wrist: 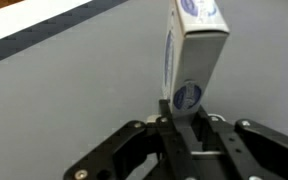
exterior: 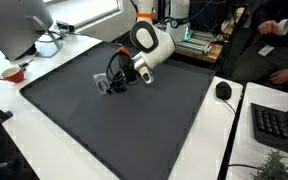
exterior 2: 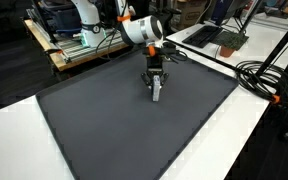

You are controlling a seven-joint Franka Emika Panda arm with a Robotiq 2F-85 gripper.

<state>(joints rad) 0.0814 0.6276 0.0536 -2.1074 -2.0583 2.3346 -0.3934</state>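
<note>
My gripper (wrist: 187,118) is shut on the lower end of a small white box with a blue round label (wrist: 192,50). The box stands out from between the two fingers, over the dark grey mat (wrist: 64,100). In both exterior views the gripper (exterior: 112,86) (exterior 2: 156,86) is low over the far middle of the mat (exterior: 114,125) (exterior 2: 134,135), pointing more sideways than down. The box (exterior 2: 157,94) shows as a pale piece at the fingertips, at or just above the mat; I cannot tell whether it touches.
White tabletop surrounds the mat. A monitor (exterior: 14,25) and a red cup (exterior: 12,73) stand at one side. A black mouse (exterior: 223,90) and keyboard (exterior: 279,125) lie at the other. Cables (exterior 2: 264,80) lie beyond the mat.
</note>
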